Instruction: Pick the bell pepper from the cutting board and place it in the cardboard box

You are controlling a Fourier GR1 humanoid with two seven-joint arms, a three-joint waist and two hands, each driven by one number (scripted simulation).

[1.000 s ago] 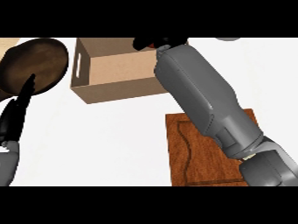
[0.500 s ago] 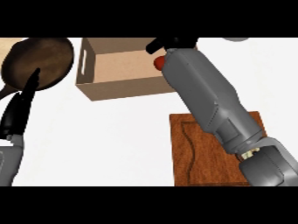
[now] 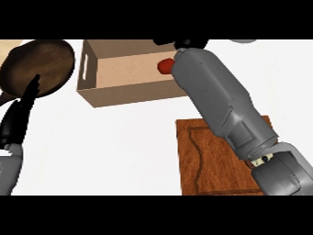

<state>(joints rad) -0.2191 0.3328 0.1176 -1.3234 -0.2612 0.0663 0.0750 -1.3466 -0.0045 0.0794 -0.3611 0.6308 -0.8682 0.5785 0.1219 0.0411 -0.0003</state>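
Note:
The red bell pepper [image 3: 164, 65] shows inside the open cardboard box [image 3: 128, 91], close to its right front corner and just left of my right wrist. My right forearm stretches from the lower right across the wooden cutting board [image 3: 209, 156] to the box. My right hand [image 3: 186, 43] is over the box's far right part and is mostly cut off by the picture's top edge. I cannot see whether it touches the pepper. The board's visible surface is bare. My left hand [image 3: 14, 126] rests open at the left edge, fingers up.
A dark frying pan [image 3: 40, 66] lies at the back left, its handle running toward the left edge behind my left hand. A grey round object [image 3: 243, 41] peeks in at the top right. White counter lies between box and board.
One second ago only a bit of the pepper showed at my right hand; it has shown inside the box since half a second ago. My right arm has shifted slightly right. The left hand has not moved.

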